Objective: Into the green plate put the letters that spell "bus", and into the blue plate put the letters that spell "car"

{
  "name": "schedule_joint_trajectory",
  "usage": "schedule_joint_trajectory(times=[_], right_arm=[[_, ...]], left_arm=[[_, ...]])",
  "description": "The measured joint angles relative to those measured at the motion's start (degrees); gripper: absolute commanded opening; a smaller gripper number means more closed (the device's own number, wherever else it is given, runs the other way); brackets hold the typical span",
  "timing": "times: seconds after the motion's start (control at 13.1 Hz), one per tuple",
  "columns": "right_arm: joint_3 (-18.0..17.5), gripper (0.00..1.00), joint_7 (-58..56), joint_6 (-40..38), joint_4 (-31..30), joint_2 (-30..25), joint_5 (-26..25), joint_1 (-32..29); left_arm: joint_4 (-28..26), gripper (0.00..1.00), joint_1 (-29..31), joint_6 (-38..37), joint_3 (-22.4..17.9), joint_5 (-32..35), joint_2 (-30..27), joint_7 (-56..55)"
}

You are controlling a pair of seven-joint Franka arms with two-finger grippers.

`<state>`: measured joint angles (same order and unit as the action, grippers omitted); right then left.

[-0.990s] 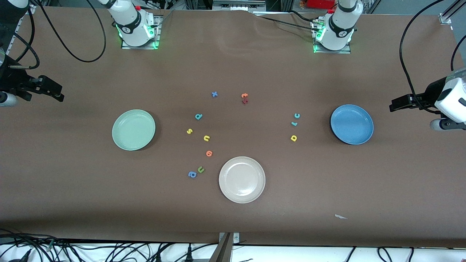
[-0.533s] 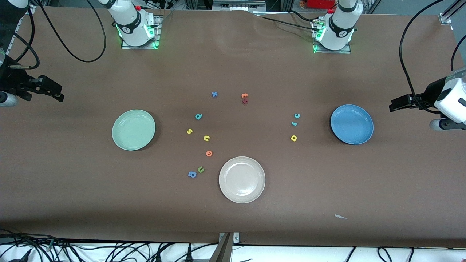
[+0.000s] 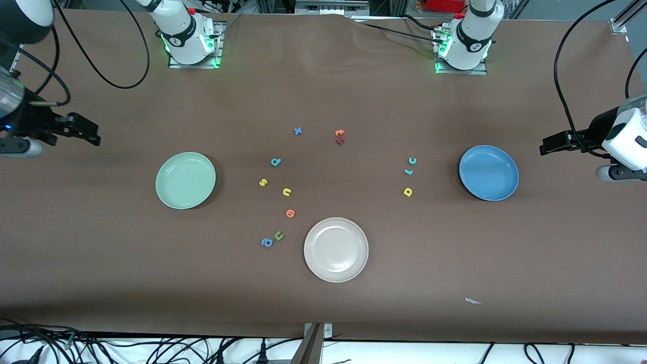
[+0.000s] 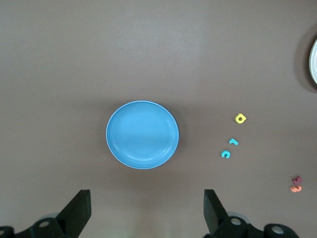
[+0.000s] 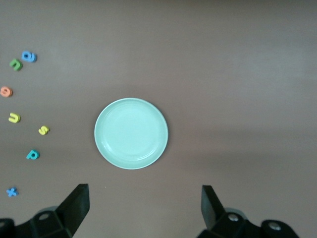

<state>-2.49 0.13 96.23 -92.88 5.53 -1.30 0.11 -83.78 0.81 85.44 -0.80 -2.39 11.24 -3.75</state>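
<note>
The empty green plate (image 3: pixel 185 180) (image 5: pixel 131 133) lies toward the right arm's end. Between it and the table's middle lie the teal "b" (image 3: pixel 275 162) (image 5: pixel 32 155), yellow "s" (image 3: pixel 263 182) (image 5: pixel 43 130) and yellow "u" (image 3: pixel 286 191) (image 5: pixel 14 117). The empty blue plate (image 3: pixel 489 173) (image 4: pixel 142 134) lies toward the left arm's end, with the teal "c" (image 3: pixel 412 161) (image 4: pixel 225 154), pale "r" (image 3: pixel 408 172) (image 4: pixel 233 142) and yellow "a" (image 3: pixel 408 191) (image 4: pixel 240 118) beside it. My right gripper (image 3: pixel 93 136) (image 5: pixel 143 196) hangs open over bare table beside the green plate. My left gripper (image 3: pixel 546 147) (image 4: pixel 147 198) hangs open beside the blue plate.
A cream plate (image 3: pixel 336 249) sits nearest the front camera. Around it lie an orange letter (image 3: pixel 290 213), an olive "u" (image 3: pixel 278 235) and a blue "a" (image 3: pixel 266 242). A blue "x" (image 3: pixel 297 131), an orange letter (image 3: pixel 339 133) and a dark-red one (image 3: pixel 340 141) lie nearer the bases.
My right arm has shifted a little toward the green plate. The left arm and all letters and plates stay where they were.
</note>
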Motion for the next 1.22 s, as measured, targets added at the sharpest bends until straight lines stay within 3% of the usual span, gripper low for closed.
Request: schedule_joint_trajectory(times=[0.46, 0.76, 0.91, 1.14, 1.22], right_arm=[[-0.44, 1.0, 2.54, 6.65, -0.28, 12.34, 3.01, 10.4], [-0.49, 1.0, 15.97, 12.07, -0.25, 18.13, 3.23, 15.87], [-0.49, 1.0, 22.16, 15.35, -0.85, 20.71, 3.25, 18.08], [-0.52, 0.99, 32.02, 27.16, -6.09, 23.89, 3.25, 21.84], [-0.52, 0.93, 34.73, 30.87, -8.17, 24.45, 3.25, 23.14]], left_arm=[[-0.38, 1.0, -4.65, 0.09, 0.35, -0.41, 2.87, -5.75], [-1.75, 0.99, -6.56, 3.61, 0.71, -4.59, 6.75, -10.84], [-5.9, 0.99, -7.25, 8.48, 1.54, -4.96, 7.43, -13.06], [-13.46, 0.99, -7.97, 15.94, 4.07, -4.96, 7.78, -15.61], [-16.15, 0.99, -8.03, 18.92, 5.07, -4.96, 7.87, -16.8]])
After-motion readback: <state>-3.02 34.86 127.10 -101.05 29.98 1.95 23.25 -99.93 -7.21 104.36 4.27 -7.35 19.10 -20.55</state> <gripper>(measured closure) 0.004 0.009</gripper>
